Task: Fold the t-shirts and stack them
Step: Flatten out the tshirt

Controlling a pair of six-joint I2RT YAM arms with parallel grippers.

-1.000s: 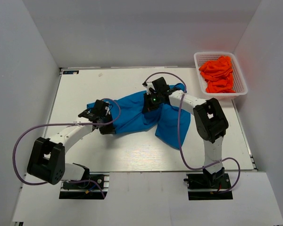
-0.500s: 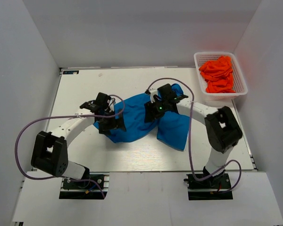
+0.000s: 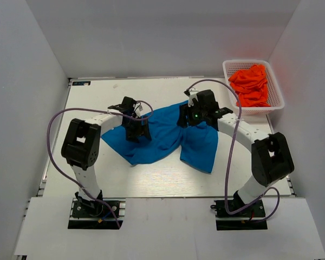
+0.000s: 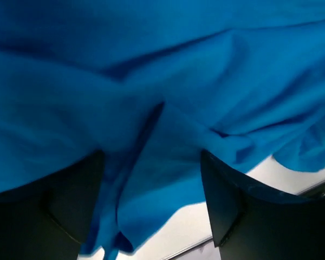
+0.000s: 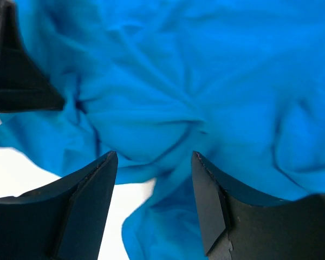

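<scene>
The blue t-shirt (image 3: pixel 162 138) lies crumpled and unfolded across the middle of the bench (image 3: pixel 97 97), one bunched lobe trailing toward the near right. The left tool (image 3: pixel 136 131) hangs over the shirt's left part and the right tool (image 3: pixel 188 120) over its far right part. In the wrist views the left tool (image 4: pixel 151 206) and the right tool (image 5: pixel 151 200) both have their jaws apart, with wrinkled blue cloth showing between them and nothing clamped. Whether the tips rest on the fabric is hard to tell. The orange-red t-shirts (image 3: pixel 252 84) sit heaped in a white mesh basket (image 3: pixel 259 110) at the bench's far right corner, well apart from the blue one.
</scene>
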